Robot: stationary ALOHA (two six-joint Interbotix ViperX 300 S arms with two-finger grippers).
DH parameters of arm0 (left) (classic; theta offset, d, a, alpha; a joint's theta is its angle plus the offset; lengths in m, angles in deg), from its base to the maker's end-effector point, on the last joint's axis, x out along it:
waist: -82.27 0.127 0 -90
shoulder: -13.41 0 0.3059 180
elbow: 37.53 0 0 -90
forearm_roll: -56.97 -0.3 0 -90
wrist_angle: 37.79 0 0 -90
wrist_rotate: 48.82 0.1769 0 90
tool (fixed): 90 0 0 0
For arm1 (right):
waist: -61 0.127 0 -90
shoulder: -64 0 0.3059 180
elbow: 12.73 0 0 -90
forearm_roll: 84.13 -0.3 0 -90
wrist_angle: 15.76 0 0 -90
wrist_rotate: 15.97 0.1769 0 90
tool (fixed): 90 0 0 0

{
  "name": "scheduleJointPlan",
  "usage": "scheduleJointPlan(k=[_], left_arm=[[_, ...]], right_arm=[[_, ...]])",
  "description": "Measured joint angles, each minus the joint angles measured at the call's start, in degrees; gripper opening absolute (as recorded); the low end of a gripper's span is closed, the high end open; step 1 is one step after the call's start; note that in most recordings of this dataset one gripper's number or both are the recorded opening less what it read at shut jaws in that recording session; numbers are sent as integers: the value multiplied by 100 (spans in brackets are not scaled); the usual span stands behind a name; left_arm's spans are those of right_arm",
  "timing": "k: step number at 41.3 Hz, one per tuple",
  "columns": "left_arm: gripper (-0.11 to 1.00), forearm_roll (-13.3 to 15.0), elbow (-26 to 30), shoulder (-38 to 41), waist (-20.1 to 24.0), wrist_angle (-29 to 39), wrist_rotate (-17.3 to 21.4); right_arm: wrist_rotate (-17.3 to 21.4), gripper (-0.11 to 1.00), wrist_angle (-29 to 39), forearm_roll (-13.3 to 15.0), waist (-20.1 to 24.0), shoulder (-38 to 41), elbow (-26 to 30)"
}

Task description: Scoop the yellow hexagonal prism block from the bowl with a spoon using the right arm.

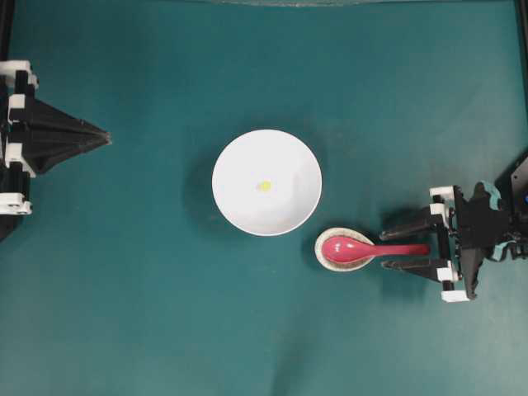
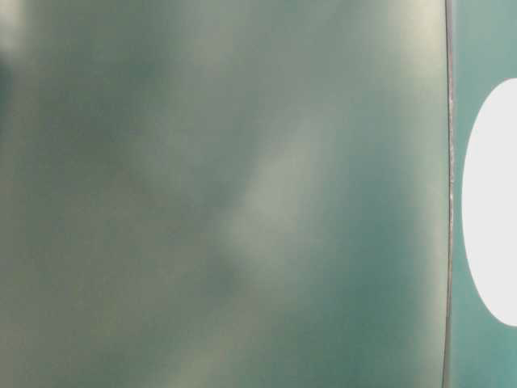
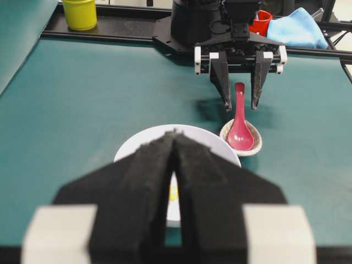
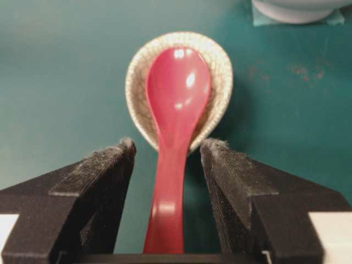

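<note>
The white bowl (image 1: 266,157) sits mid-table with the tiny yellow hexagonal prism block (image 1: 264,186) lying inside it. To its lower right, the pink-red spoon (image 1: 363,249) rests with its scoop in a small speckled dish (image 1: 320,247) and its handle pointing right. My right gripper (image 1: 384,249) is open, its jaws straddling the handle. In the right wrist view there are gaps on both sides of the spoon (image 4: 179,88), between it and the gripper (image 4: 169,146). My left gripper (image 1: 107,138) is shut and empty at the far left. In its own view its tip (image 3: 175,135) partly hides the bowl (image 3: 148,143) and the block (image 3: 173,192).
A yellow cup (image 3: 80,12), a red cup (image 3: 263,22) and a blue cloth (image 3: 297,30) stand beyond the black rail behind the right arm. The table-level view is blurred and shows only a white oval at its right edge.
</note>
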Motion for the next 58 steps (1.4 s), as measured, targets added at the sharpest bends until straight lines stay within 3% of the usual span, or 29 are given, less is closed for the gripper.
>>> scheduleJointPlan(k=[10,40,58], left_arm=[[0,0,0,-9,0,0,0],[0,0,0,-9,0,0,-9],[0,0,0,0,0,0,-9]], right_arm=[[0,53,18,-158,26,193,114],[167,53,149,-255,97,202,167],[193,46,158,-264,97,202,176]])
